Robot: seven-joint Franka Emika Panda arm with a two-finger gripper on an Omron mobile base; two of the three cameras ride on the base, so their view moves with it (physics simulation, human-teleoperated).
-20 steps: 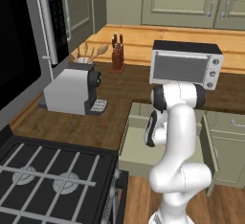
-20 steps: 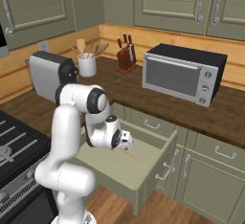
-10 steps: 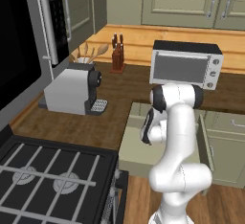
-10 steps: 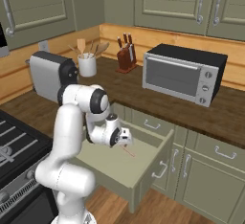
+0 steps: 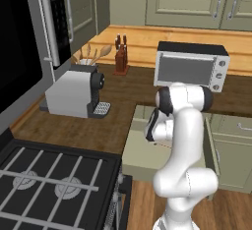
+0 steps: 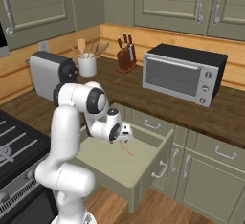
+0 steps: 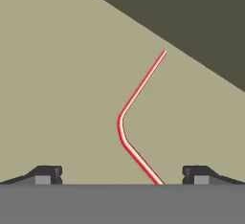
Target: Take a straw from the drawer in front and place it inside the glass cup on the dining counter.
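— Kitchen scene; where's the straw (image 7: 125, 122)?
— Flat on the floor of the open drawer (image 6: 143, 168) — bent in the middle, below the microwave (image 6: 184, 72) side of the table (image 6: 210, 115).
— And the pincer (image 7: 122, 175)?
— Spread wide just above the straw, fingertips (image 7: 47, 174) on either side, holding nothing.

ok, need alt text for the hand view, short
A thin red straw with a bend partway along lies flat on the pale floor of the open drawer, between the open end effector's two dark fingertips at the bottom edge. A dark area crosses the upper right corner.
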